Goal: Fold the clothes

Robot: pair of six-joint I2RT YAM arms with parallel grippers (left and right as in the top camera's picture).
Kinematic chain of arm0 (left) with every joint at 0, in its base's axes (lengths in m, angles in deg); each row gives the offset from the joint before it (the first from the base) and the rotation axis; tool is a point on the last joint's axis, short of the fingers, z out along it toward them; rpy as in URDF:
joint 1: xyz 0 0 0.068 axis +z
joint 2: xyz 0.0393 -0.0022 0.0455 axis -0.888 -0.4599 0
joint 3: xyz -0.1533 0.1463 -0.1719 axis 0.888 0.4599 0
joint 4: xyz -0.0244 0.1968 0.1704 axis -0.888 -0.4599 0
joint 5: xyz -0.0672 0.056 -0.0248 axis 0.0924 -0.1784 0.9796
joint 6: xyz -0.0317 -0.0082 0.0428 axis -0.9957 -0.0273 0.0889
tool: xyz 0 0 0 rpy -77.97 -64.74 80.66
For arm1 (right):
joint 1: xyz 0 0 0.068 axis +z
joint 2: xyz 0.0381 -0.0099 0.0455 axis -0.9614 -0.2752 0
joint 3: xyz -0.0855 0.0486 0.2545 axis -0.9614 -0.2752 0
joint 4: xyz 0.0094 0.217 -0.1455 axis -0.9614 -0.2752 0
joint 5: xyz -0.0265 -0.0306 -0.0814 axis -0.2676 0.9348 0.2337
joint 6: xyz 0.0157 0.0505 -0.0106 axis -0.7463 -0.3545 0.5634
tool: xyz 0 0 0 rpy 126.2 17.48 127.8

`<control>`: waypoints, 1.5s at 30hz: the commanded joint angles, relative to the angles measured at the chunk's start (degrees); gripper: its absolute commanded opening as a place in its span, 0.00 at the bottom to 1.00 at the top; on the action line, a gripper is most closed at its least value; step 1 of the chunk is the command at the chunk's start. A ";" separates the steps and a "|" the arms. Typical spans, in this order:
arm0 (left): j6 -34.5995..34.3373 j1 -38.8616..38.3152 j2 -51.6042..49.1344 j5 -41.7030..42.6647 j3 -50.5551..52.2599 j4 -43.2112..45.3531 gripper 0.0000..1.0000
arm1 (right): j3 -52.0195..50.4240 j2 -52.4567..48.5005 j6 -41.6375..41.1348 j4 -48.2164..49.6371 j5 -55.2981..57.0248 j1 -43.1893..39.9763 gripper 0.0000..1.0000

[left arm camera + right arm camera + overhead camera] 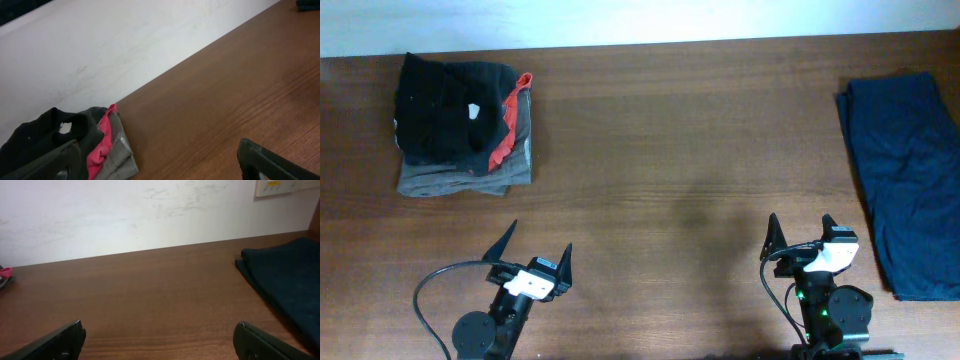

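Observation:
A stack of folded clothes point(460, 125) lies at the far left of the table: a black garment on top, a red one and a grey one beneath. It also shows in the left wrist view point(75, 145). A dark blue garment point(905, 170) lies flat along the right edge, also in the right wrist view point(285, 280). My left gripper point(538, 248) is open and empty near the front edge. My right gripper point(802, 232) is open and empty near the front edge, left of the blue garment.
The brown wooden table point(680, 150) meets a white wall point(125, 215) at the back. A black cable point(425, 300) loops beside the left arm's base.

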 commanded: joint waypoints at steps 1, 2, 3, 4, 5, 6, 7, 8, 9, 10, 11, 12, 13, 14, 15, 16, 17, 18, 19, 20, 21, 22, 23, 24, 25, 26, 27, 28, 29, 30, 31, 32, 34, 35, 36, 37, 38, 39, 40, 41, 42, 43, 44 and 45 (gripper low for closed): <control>0.50 -0.33 -0.31 -0.17 0.46 0.09 0.99 | -0.37 0.22 -0.15 -0.17 -0.33 -0.42 0.99; 0.50 -0.33 -0.31 -0.17 0.46 0.09 0.99 | -0.37 0.22 -0.15 -0.17 -0.33 -0.42 0.99; 0.50 -0.33 -0.31 -0.17 0.46 0.09 0.99 | -0.37 0.22 -0.15 -0.17 -0.33 -0.42 0.99; 0.50 -0.33 -0.31 -0.17 0.46 0.09 0.99 | -0.37 0.22 -0.15 -0.17 -0.33 -0.42 0.99; 0.50 -0.33 -0.31 -0.17 0.46 0.09 0.99 | -0.37 0.22 -0.15 -0.17 -0.33 -0.42 0.99; 0.50 -0.33 -0.31 -0.17 0.46 0.09 0.99 | -0.37 0.22 -0.15 -0.17 -0.33 -0.42 0.99; 0.50 -0.33 -0.31 -0.17 0.46 0.09 0.99 | -0.37 0.22 -0.15 -0.17 -0.33 -0.42 0.99; 0.50 -0.33 -0.31 -0.17 0.46 0.09 0.99 | -0.37 0.22 -0.15 -0.17 -0.33 -0.42 0.99; 0.50 -0.33 -0.31 -0.17 0.46 0.09 0.99 | -0.37 0.22 -0.15 -0.17 -0.33 -0.42 0.99; 0.50 -0.33 -0.31 -0.17 0.46 0.09 0.99 | -0.37 0.22 -0.15 -0.17 -0.33 -0.42 0.98; 0.50 -0.33 -0.31 -0.17 0.46 0.09 0.99 | -0.37 0.22 -0.15 -0.17 -0.33 -0.42 0.99; 0.50 -0.33 -0.31 -0.17 0.46 0.09 0.99 | -0.37 0.22 -0.15 -0.17 -0.33 -0.42 0.99; 0.50 -0.33 -0.31 -0.17 0.46 0.09 0.99 | -0.37 0.22 -0.15 -0.17 -0.33 -0.42 0.99; 0.50 -0.33 -0.31 -0.17 0.46 0.09 0.99 | -0.37 0.22 -0.15 -0.17 -0.33 -0.42 0.99; 0.50 -0.33 -0.31 -0.17 0.46 0.09 0.99 | -0.37 0.22 -0.15 -0.17 -0.33 -0.42 0.99; 0.50 -0.33 -0.31 -0.17 0.46 0.09 0.99 | -0.37 0.22 -0.15 -0.17 -0.33 -0.42 0.99; 0.50 -0.33 -0.31 -0.17 0.46 0.09 0.99 | -0.37 0.22 -0.15 -0.17 -0.33 -0.42 0.99; 0.50 -0.33 -0.31 -0.17 0.46 0.09 0.99 | -0.37 0.22 -0.15 -0.17 -0.33 -0.42 0.99; 0.50 -0.33 -0.31 -0.15 0.46 0.09 0.99 | -0.37 0.22 -0.15 -0.17 -0.33 -0.42 0.99; 0.50 -0.33 -0.31 -0.17 0.46 0.09 0.99 | -0.37 0.22 -0.20 -0.17 -0.33 -0.42 0.99; 0.50 -0.33 -0.31 -0.17 0.46 0.09 0.99 | -0.37 0.22 -0.20 -0.09 -0.52 -0.42 0.99; 0.50 -0.33 -0.31 -0.17 0.46 0.09 0.99 | -0.37 0.22 -0.17 -0.09 -0.57 -0.42 0.99; 0.50 -0.33 -0.31 -0.17 0.46 0.09 0.99 | -0.37 0.22 -0.20 -0.09 -0.57 -0.42 0.98; 0.50 -0.33 -0.31 -0.17 0.46 0.09 0.99 | -0.37 0.22 -0.17 -0.09 -0.57 -0.42 0.99; 0.50 -0.33 -0.31 -0.17 0.46 0.09 0.99 | -0.37 0.22 -0.17 -0.09 -0.57 -0.42 0.99; 0.52 -0.33 -0.31 -0.17 0.46 0.11 0.99 | -0.37 0.22 -0.20 -0.09 -1.27 -0.42 0.99; 0.52 -0.33 -0.31 -0.17 0.46 0.15 0.99 | -0.37 0.22 -0.20 0.00 -3.21 -0.42 0.99; 0.52 -0.33 -0.31 -0.17 0.46 0.17 0.99 | -0.37 0.22 -0.20 0.17 -4.26 -0.42 0.99; 0.50 -0.33 -0.31 -0.17 0.46 0.13 0.99 | -0.37 0.22 -0.20 0.24 -5.11 -0.42 0.99; 0.50 -0.33 -0.31 -0.15 0.46 0.13 0.99 | -0.37 0.22 -0.22 0.24 -5.46 -0.42 0.98; 0.50 -0.33 -0.31 -0.13 0.46 0.13 0.99 | -0.37 0.22 -0.20 0.26 -6.16 -0.42 0.99; 0.48 -0.33 -0.31 0.48 0.46 0.13 0.99 | -0.35 0.22 -0.24 0.74 -8.92 -0.42 0.98; 0.55 -0.33 -0.31 5.03 0.44 1.92 0.99 | -0.35 0.22 -3.93 2.99 -16.04 -0.42 0.99; 0.52 -0.33 -0.31 5.31 0.44 2.91 0.99 | -0.33 0.22 -5.53 3.69 -17.84 -0.42 0.99; 0.50 -0.33 -0.31 6.78 0.44 4.31 0.99 | -0.26 0.22 -8.22 5.05 -20.68 -0.42 0.99; 0.48 -0.33 -0.31 8.31 0.44 5.31 0.99 | -0.20 0.22 -9.84 6.05 -22.29 -0.42 0.99; 0.26 -0.33 -0.31 10.14 0.39 6.78 0.99 | 0.13 0.22 -12.46 7.48 -23.32 -0.42 0.99; -0.74 -0.33 -0.31 10.80 0.17 7.41 0.99 | 0.39 0.22 -13.46 7.98 -23.37 -0.42 0.99; -3.89 -0.33 -0.31 10.71 -0.70 7.65 0.99 | 1.62 0.20 -14.43 7.89 -23.41 -0.42 0.99; -5.88 -0.28 -0.31 10.47 -1.31 7.52 0.99 | 2.43 0.15 -14.40 7.61 -23.65 -0.42 0.99; -9.92 -0.28 -0.50 10.34 -2.78 7.41 0.99 | 4.39 -0.07 -13.66 6.05 -23.76 -0.42 0.99; -11.45 -0.28 -0.79 10.29 -3.80 7.26 0.99 | 5.81 -0.48 -12.63 4.61 -23.71 -0.42 0.99; -13.18 -0.28 -1.51 8.96 -5.51 6.97 0.99 | 8.76 -2.08 -8.79 1.51 -23.30 -0.42 0.99; -15.06 -0.28 -2.32 6.80 -6.75 6.38 0.99 | 10.19 -3.13 -8.13 0.04 -22.51 -0.42 0.99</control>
